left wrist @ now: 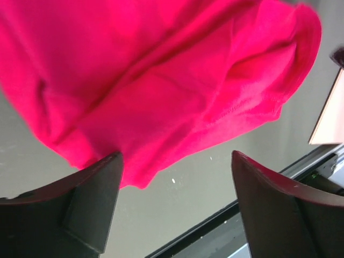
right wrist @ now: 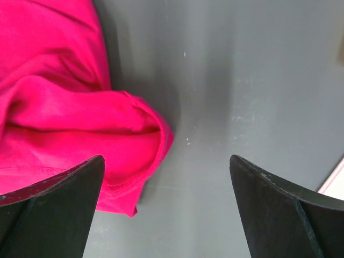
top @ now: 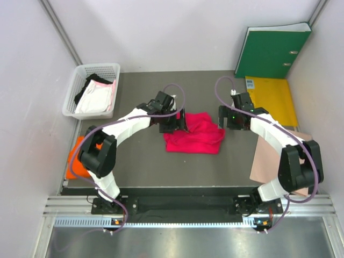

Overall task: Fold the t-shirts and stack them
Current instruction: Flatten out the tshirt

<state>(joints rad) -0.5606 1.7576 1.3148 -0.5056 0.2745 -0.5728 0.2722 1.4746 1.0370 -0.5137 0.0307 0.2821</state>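
Seen from above, a white basket (top: 86, 115) at the far left of the bench (top: 145, 166) holds a whitish-pink garment (top: 97, 98) lying over a black garment (top: 91, 79). The magenta t-shirt (top: 194, 135) lies crumpled mid-bench between the left jaws and right jaws, and an orange t-shirt (top: 73, 166) sits near the left edge. At the left wrist the jaws stand wide, with the magenta t-shirt (left wrist: 161, 80) bunched just beyond them. At the right wrist the jaws are wide too and hold nothing, with the magenta t-shirt (right wrist: 64, 123) beside one finger.

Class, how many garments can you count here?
4: magenta t-shirt mid-table, orange t-shirt at the left edge, whitish-pink garment and black garment in the basket; more may hide underneath.
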